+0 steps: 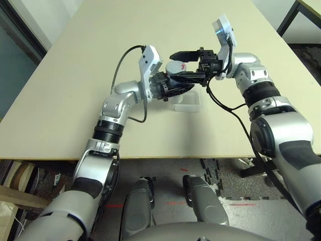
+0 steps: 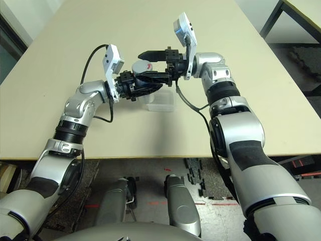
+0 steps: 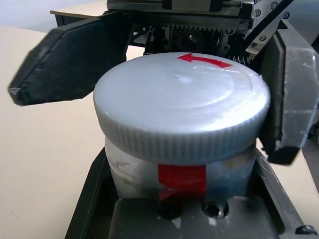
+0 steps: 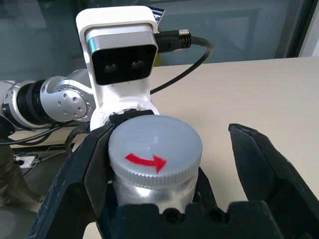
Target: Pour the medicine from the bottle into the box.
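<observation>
Silver forearms reach in from the near edge and meet above the middle of the counter (image 1: 75,100). Between them the bottle (image 4: 152,186) is held up off the surface, its grey cap (image 3: 182,112) on and marked with a red arrow. The left end effector (image 1: 173,83) clamps the bottle's body, a black finger pressed to each side just below the cap. The right end effector (image 4: 164,169) faces it from the right with its fingers spread around the cap; one finger lies against the cap's ribbed edge, the other stands apart from it.

The box (image 1: 186,104) sits on the counter just below and slightly nearer than the bottle. The medicine is presumably inside the closed bottle.

The bottle looks light, rigid and smooth-walled, so it could twist or slip in a loose hold; the body grip below the cap seems the right place to brace it. The cap's ribbed rim offers the best purchase for unscrewing. The clear box appears thin and light, likely to slide if bumped, and the tiny pill could bounce out if tipped from high up.
</observation>
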You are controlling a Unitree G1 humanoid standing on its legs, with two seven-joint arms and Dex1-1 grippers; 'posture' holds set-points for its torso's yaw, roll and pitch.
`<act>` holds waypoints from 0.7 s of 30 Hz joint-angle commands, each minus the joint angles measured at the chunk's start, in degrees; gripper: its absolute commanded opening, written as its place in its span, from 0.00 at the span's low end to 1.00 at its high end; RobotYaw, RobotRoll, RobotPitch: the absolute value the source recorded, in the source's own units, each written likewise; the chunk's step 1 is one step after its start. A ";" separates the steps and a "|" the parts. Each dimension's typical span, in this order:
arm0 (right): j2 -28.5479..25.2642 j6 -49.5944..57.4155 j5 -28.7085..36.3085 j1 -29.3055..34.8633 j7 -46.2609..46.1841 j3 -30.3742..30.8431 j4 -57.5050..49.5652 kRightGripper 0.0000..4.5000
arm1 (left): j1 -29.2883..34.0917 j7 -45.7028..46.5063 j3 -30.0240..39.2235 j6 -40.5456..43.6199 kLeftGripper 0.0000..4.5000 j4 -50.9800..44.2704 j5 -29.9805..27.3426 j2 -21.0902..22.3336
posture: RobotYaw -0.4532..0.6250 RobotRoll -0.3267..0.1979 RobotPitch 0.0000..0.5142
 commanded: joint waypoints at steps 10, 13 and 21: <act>-4.00 0.43 -2.37 -1.53 -4.12 -1.64 3.25 1.00 | 0.50 -0.03 -0.28 -0.51 0.58 0.02 -0.34 0.18 | 0.22 0.62 0.31; -5.17 0.72 -2.56 -1.48 -4.09 -1.98 3.49 1.00 | 0.59 0.22 -0.33 -0.51 0.58 -0.11 -0.43 0.13 | 0.23 0.62 0.31; -9.58 1.69 -2.92 -1.33 -4.27 -3.13 4.44 1.00 | 1.11 0.25 0.00 -0.43 0.58 -0.28 -0.35 0.23 | 0.23 0.62 0.31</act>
